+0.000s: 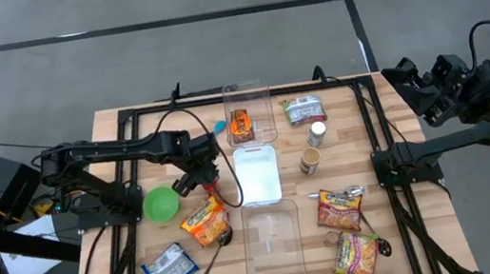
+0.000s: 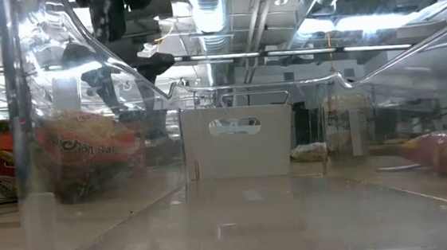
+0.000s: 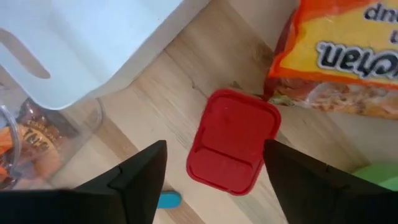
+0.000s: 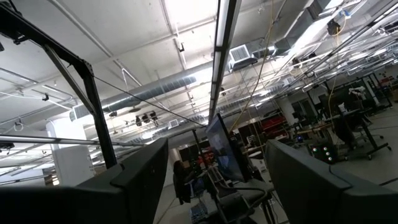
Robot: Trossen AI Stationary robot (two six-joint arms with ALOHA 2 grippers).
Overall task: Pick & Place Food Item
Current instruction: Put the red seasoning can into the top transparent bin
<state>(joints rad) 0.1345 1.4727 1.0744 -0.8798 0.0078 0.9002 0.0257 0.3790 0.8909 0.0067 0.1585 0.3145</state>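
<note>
The wooden counter (image 1: 109,127) carries a dark frame and, down its middle, three containers in a row: a clear bin (image 1: 249,112) at the far end holding an orange packet, a white tray (image 1: 257,176) in the centre, and a second clear bin (image 1: 272,246) nearest the front edge. The left arm reaches in from the left side, and its pincer (image 1: 205,179) hangs over the counter just left of the white tray, fingers spread apart with nothing between them. Directly under it, in the left wrist view, lies a small red box (image 3: 233,142) flat on the wood, framed by the two dark fingers (image 3: 140,174) but not touched by them. An orange-and-yellow noodle packet (image 1: 205,222) lies just beside the red box, toward the front, and a green bowl (image 1: 160,204) sits to the left of the pincer. A blue-and-white packet (image 1: 169,268) rests near the front left corner. On the right half lie two more noodle packets (image 1: 341,210), a green packet (image 1: 304,109) and two small jars (image 1: 312,159). The right arm waits off the counter's right side, its pincer (image 1: 418,84) raised, fingers apart and empty.
</note>
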